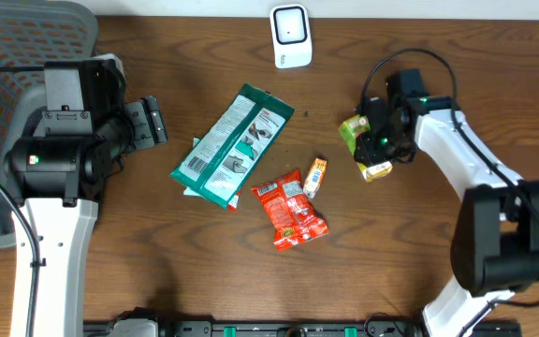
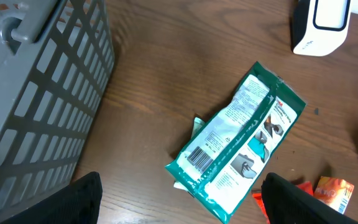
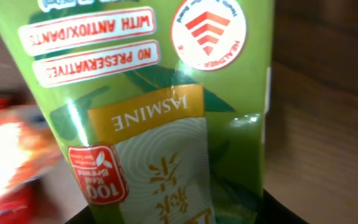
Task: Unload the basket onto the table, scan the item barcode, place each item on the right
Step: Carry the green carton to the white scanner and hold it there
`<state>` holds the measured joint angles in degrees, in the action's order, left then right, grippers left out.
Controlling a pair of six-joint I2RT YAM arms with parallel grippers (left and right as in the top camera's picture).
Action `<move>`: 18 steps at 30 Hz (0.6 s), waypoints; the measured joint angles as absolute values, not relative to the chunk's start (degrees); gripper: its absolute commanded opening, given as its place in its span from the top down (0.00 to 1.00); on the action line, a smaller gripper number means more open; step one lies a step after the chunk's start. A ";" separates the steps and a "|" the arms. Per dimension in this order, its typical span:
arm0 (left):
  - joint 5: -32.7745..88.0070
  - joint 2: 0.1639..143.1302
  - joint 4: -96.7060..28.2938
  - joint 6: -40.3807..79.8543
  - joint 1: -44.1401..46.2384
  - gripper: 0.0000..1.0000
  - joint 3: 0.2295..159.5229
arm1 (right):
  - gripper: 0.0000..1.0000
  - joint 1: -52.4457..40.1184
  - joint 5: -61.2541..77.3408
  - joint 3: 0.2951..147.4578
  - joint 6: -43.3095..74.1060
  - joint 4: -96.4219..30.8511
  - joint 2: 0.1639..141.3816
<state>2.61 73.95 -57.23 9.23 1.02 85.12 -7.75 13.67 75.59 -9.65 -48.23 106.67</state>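
Note:
The item is a green jasmine tea carton (image 1: 353, 130), held at the table's right side. My right gripper (image 1: 380, 143) is holding it. In the right wrist view the carton (image 3: 154, 93) fills the frame, and the right gripper (image 3: 179, 216) has its dark fingers (image 3: 284, 214) pressed against the carton's two sides. No barcode shows on the visible face. The white scanner (image 1: 290, 36) stands at the far edge and also shows in the left wrist view as a white scanner (image 2: 321, 25). My left gripper (image 1: 148, 122) hovers open at the left, empty, with the left gripper (image 2: 182, 202) fingers wide apart.
A teal packet (image 1: 234, 145) lies mid-table, its barcode face up (image 2: 199, 155). A red snack bag (image 1: 290, 208) and a small orange sachet (image 1: 315, 176) lie beside it. A grey mesh basket (image 1: 7, 56) stands at the far left.

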 measured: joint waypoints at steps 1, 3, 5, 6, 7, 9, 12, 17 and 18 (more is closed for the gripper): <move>2.61 73.95 -57.23 9.23 1.02 0.17 85.12 | 0.64 -7.75 14.57 76.05 -9.19 -48.88 106.21; 2.61 73.95 -57.23 9.23 1.02 0.17 85.12 | 0.65 -7.75 16.43 78.59 -7.33 -52.51 105.67; 2.61 73.95 -57.19 9.23 1.02 0.17 85.12 | 0.65 -7.75 17.47 82.43 -5.48 -56.36 105.67; 2.61 73.95 -57.25 9.23 1.02 0.17 85.12 | 0.64 -7.79 17.78 84.77 -4.56 -58.37 105.67; 2.61 73.95 -57.23 9.23 1.02 0.17 85.14 | 0.64 -7.79 18.06 87.22 -3.81 -60.25 105.67; 2.61 73.95 -57.23 9.23 1.02 0.17 85.14 | 0.66 -8.05 18.33 93.45 -2.22 -63.26 105.67; 2.61 73.95 -57.19 9.23 1.02 0.17 85.14 | 0.69 -9.30 18.87 105.43 1.37 -66.28 105.49; 2.61 73.95 -57.23 9.23 1.02 0.17 85.14 | 0.68 -10.37 21.89 118.80 7.11 -66.57 106.67; 2.61 73.95 -57.21 9.23 1.02 0.17 85.14 | 0.68 -10.44 22.72 121.10 8.08 -66.22 107.48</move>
